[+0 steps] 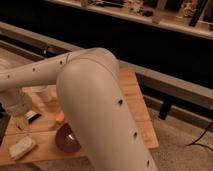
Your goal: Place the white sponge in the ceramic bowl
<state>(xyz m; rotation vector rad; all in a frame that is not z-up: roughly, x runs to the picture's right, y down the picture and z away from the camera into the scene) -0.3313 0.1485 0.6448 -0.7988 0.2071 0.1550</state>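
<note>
At the left edge of my view, the gripper [20,118] hangs well above the light wooden table [137,110], its jaws spread and holding nothing. I see the small off-white soft sponge block [22,146] lying on the table's near left corner, below the gripper in my view and apart from it. The round glossy dark purple-brown ceramic bowl [66,140] sits to the sponge's right, partly hidden behind my big cream-coloured arm [100,110]. A flat black-and-white bar [33,116] lies beside the gripper, and an orange object [60,118] lies just beyond the bowl.
</note>
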